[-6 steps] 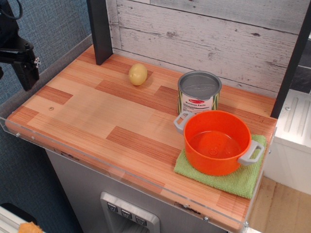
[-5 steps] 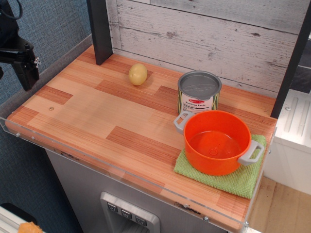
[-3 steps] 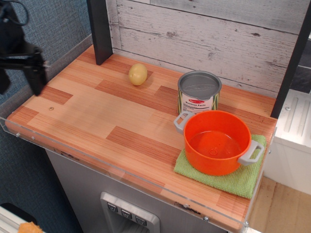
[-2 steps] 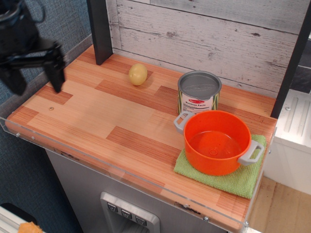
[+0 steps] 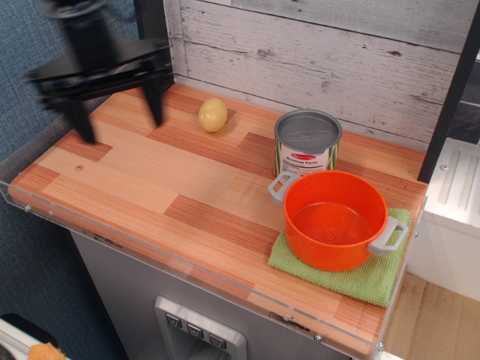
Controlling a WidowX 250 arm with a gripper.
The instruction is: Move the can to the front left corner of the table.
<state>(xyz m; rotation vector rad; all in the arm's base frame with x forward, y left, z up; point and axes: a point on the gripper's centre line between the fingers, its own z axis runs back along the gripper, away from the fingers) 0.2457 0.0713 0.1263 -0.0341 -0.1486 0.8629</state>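
Table (image 5: 150, 180) between spread-fingered tool (image 5: 118, 120) and can (image 5: 307, 142) holds a potato.

Striped wooden table (image 5: 150, 176) carrying 1 potato (image 5: 213, 115) at back, 1 can (image 5: 307, 144) standing just behind green cloth (image 5: 367, 279) lying at right

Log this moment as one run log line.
phase: approach | gripper: open, empty, above table left side | can: untouched, behind orange pot | potato: back
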